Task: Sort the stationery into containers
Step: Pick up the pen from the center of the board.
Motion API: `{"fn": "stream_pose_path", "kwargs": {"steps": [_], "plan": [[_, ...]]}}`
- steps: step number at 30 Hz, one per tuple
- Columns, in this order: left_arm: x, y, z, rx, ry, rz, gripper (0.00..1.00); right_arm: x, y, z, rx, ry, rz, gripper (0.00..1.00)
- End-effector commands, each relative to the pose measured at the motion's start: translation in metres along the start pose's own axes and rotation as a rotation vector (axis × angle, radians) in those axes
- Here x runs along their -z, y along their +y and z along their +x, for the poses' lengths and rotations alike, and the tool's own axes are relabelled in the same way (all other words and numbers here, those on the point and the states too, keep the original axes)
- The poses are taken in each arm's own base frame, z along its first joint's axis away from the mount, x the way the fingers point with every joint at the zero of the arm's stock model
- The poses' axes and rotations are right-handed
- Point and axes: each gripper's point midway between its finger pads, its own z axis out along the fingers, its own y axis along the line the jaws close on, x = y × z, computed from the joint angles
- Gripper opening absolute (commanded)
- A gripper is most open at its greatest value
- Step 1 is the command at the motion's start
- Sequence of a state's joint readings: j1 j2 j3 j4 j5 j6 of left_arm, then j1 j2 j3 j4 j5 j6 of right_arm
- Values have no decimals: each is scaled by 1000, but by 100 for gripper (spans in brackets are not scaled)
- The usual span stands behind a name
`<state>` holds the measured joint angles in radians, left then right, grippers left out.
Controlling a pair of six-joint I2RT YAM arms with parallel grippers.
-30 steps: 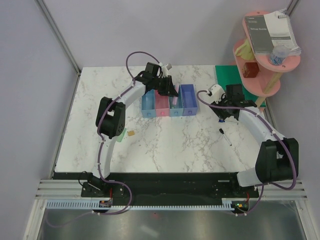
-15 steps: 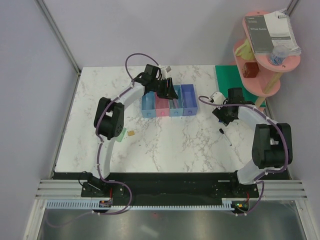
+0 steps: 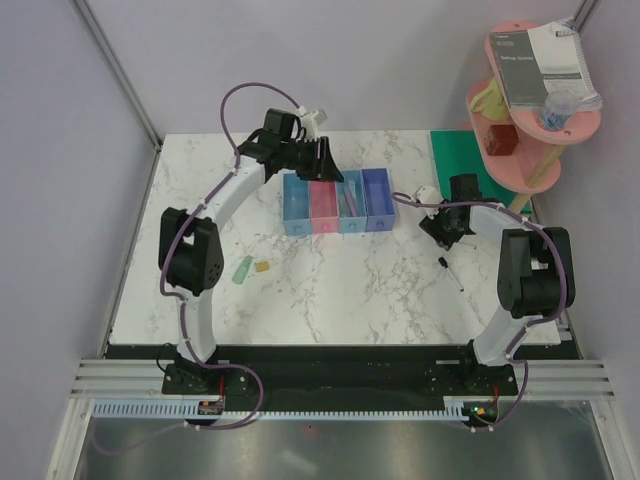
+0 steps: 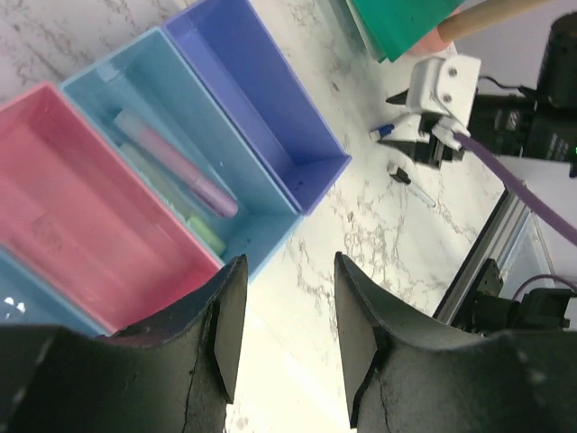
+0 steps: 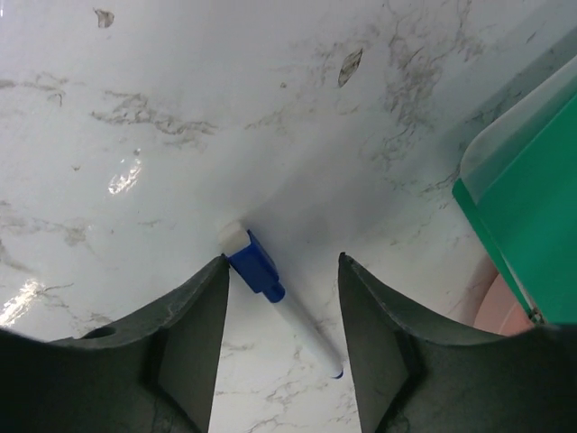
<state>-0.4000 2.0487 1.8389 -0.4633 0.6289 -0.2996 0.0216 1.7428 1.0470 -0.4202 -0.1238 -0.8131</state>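
Toward the right edge of the marble tabletop (image 3: 330, 290), the right gripper (image 5: 282, 263) gapes astride a blue-capped white plastic pen (image 5: 287, 307). The pen lies flat and slanted, its cap away from the wrist. The left gripper (image 4: 288, 262) is spread and empty.

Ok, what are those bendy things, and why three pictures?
They are a robot's left arm and right arm, with two-finger grippers. The big picture looks down from above; the others come from wrist cameras. On the marble table sit four joined bins; one light blue bin holds a pink stick and a pale green stick. A loose green stick, a tan block and a black-capped pen lie outside. The left gripper is open by the bins, empty. The right gripper is open around a blue-capped pen lying on the table.
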Motion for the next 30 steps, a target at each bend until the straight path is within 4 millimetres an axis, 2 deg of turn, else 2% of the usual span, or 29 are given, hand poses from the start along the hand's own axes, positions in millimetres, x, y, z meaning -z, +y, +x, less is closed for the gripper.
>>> {"fn": "stream_pose_path", "kwargs": {"steps": [1,3,10,11,14,18,19,21,22,24,30], "plan": [[47,-3,6,-91,1,-50,50,-14,-2,-8,32,-25,-36,56],[60,3,8,-92,1,-75,50,-19,0,-6,40,-18,-53,43],[115,15,10,-110,-29,-159,50,-28,10,4,22,7,-108,16],[119,20,12,-106,-25,-172,50,-27,14,5,14,9,-121,9],[125,34,25,-129,0,-242,50,-17,12,-5,-17,-10,-130,1],[127,69,46,-171,60,-371,50,6,0,-35,-70,-91,-114,0],[129,78,49,-191,73,-407,50,15,-9,-49,-98,-126,-95,0],[129,90,59,-194,105,-444,50,30,-13,-65,-124,-171,-101,0],[131,96,62,-201,113,-467,50,41,-17,-83,-151,-225,-109,0],[131,103,70,-211,138,-491,50,59,-27,-106,-175,-293,-101,0],[137,124,94,-226,207,-564,50,96,-37,-167,-280,-480,-154,0]]}}
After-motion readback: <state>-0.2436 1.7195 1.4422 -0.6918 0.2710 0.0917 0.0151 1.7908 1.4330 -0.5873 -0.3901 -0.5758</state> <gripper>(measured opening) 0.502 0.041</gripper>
